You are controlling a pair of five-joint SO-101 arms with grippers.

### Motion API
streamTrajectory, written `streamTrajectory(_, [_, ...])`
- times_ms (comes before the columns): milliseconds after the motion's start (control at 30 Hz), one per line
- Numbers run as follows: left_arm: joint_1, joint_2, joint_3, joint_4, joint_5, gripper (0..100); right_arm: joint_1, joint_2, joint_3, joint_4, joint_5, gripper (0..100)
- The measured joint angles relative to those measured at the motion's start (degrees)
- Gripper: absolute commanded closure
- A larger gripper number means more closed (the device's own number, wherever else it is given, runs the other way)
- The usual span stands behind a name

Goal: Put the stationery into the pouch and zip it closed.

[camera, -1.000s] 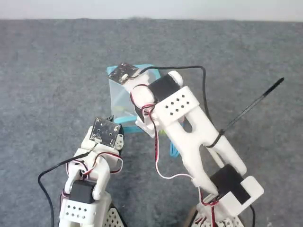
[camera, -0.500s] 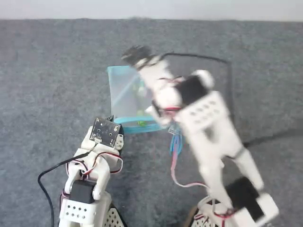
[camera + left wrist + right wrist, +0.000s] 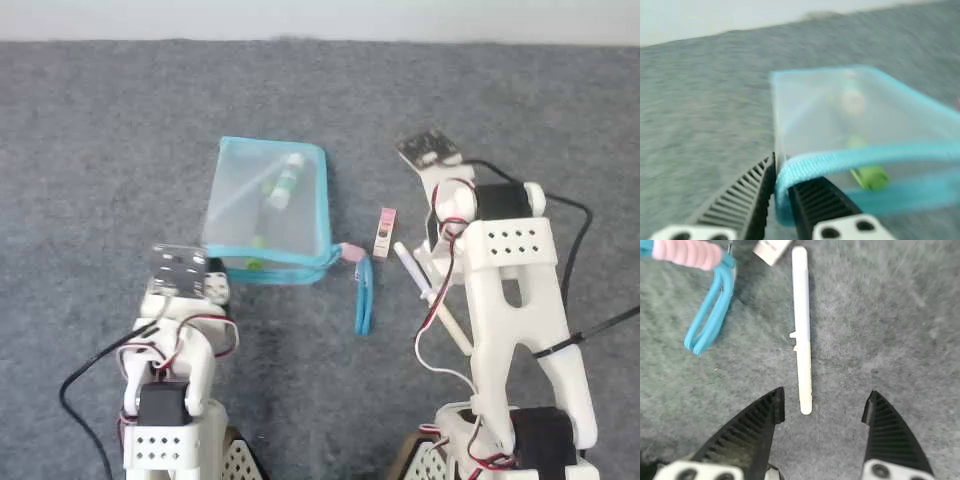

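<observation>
At the seven o'clock corner of the pouch [image 3: 268, 215], as you see it from the high view, your left gripper [image 3: 782, 200] is pinched shut on the blue trim, with both ribbed fingers [image 3: 747, 192] pressed against the fabric edge. The pouch rests on the grey mat [image 3: 100, 150] with that corner held up, and its clear side shows a white and green tube [image 3: 283, 185] inside. From the left wrist view a green piece [image 3: 867, 177] shows through the wall near the trim. You cannot tell from these views whether the zip is shut.

A pink zip pull [image 3: 350, 253] sticks out at the pouch's four o'clock corner. A blue strap [image 3: 364, 295] hangs from it toward six o'clock, lying looped on the mat.

Off the pouch's three o'clock side, apart from it, lies a small pink and white eraser [image 3: 384, 230]. Just beside the eraser, at its five o'clock, a white pen [image 3: 413, 270] lies on the mat, slanting away toward five o'clock.

Your right gripper [image 3: 826, 395] hangs over that pen with its fingers spread wide and nothing between them. The near end of the pen sits between the two tips, closer to one of them.
</observation>
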Motion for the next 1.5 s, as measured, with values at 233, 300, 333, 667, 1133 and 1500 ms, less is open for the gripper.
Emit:
streamTrajectory(233, [11.3, 0.0, 0.0, 3.7, -5.5, 99, 0.5, 0.0, 5.8, -2.5, 3.8, 75.3])
streamTrajectory(300, [4.5, 0.0, 0.0, 0.4, -2.7, 99, 0.4, 0.0, 6.2, -2.7, 4.0, 75.3])
streamTrajectory(333, [0.6, 0.0, 0.0, -1.0, -1.4, 99, 0.3, 0.0, 6.2, -2.8, 4.1, 75.3])
streamTrajectory(667, [6.1, 0.0, 0.0, 3.0, -4.8, 99, 0.3, 0.0, 6.2, -2.8, 4.3, 75.3])
streamTrajectory(1133, [-2.5, 0.0, 0.0, 1.1, -2.3, 99, 0.2, 0.0, 9.8, -2.8, 11.1, 82.3])
streamTrajectory(1500, [-2.5, 0.0, 0.0, 1.1, -2.3, 99, 1.8, 0.0, 21.6, -11.7, 17.4, 83.9])
